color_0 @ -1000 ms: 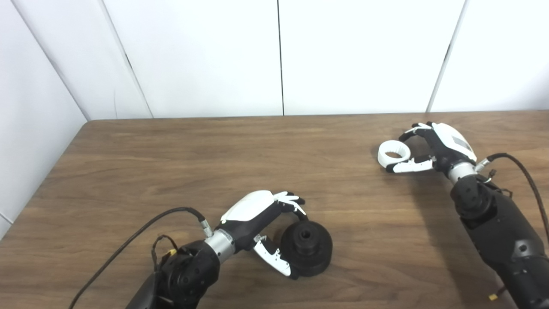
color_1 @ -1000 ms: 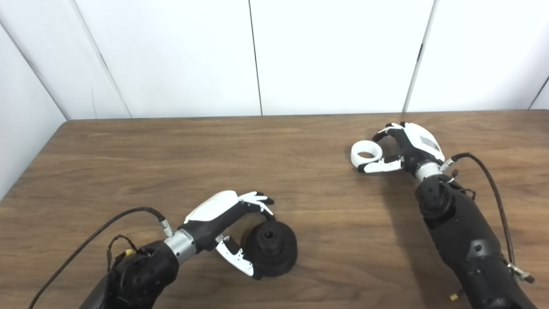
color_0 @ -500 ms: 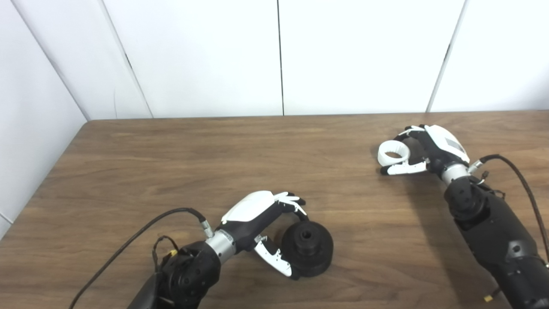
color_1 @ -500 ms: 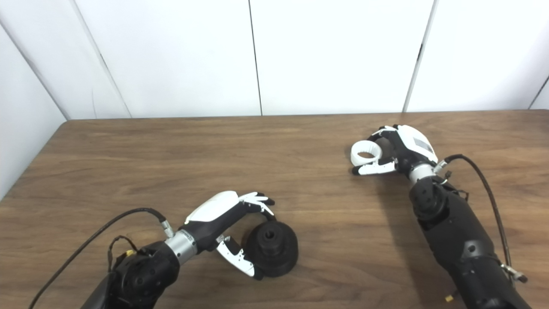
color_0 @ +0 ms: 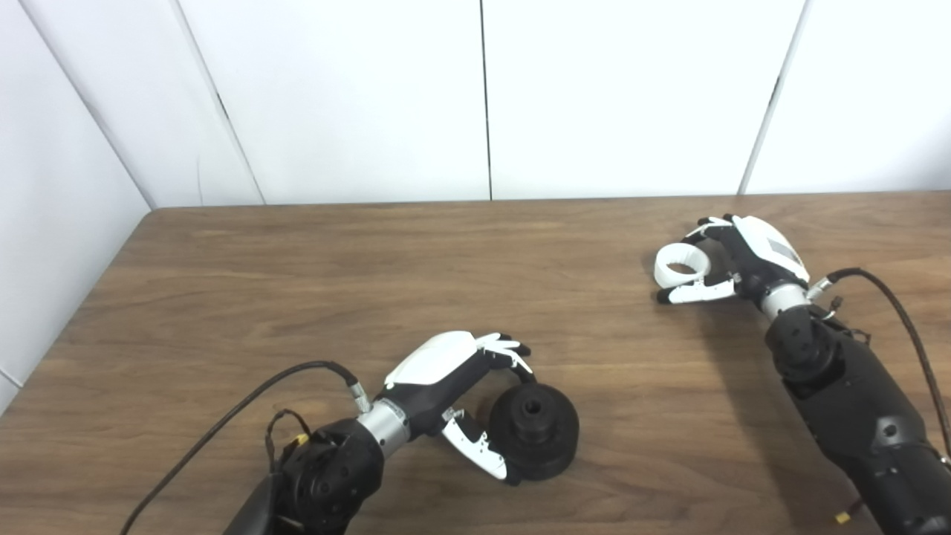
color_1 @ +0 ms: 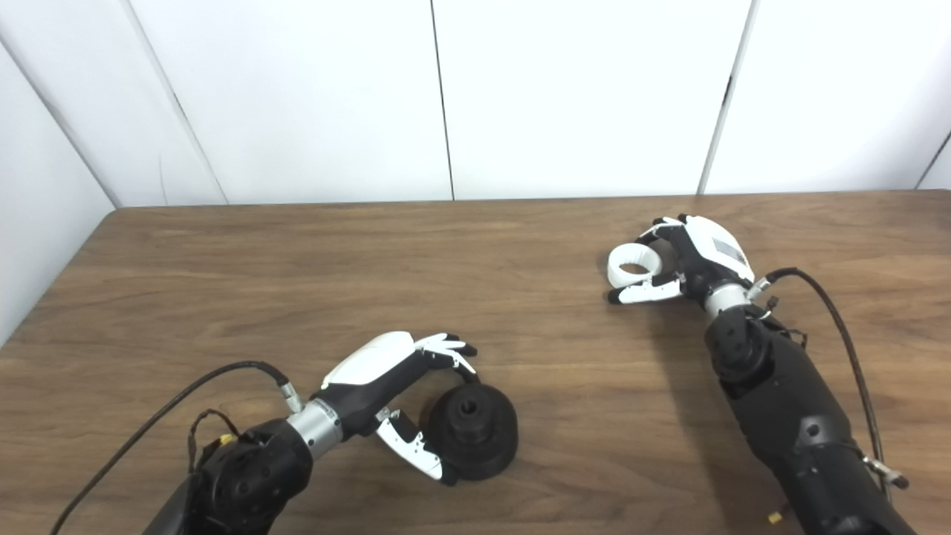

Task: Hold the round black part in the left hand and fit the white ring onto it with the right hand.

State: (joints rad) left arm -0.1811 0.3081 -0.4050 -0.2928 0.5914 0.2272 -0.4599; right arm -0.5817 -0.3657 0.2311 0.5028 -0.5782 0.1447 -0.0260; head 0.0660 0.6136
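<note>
The round black part [color_0: 535, 435] rests on the wooden table near its front. My left hand [color_0: 453, 371] is part open around the part's left side, with fingers [color_0: 513, 348] over the top rim and the thumb [color_0: 483, 455] against the lower rim. The white ring [color_0: 680, 264] lies flat on the table at the right. My right hand [color_0: 747, 256] is part open around the ring's right side. Its thumb [color_0: 687, 292] lies along the ring's front edge and its fingers [color_0: 709, 227] curl over the ring's back right edge. The ring sits between them.
The brown wooden table [color_0: 371, 260] ends at white wall panels at the back, and its left edge runs along the left wall. Black cables trail from both wrists over the table.
My right hand has moved a little left, bringing the thumb against the ring's front and the fingers over its back. The ring, the black part and the left hand have hardly moved.
</note>
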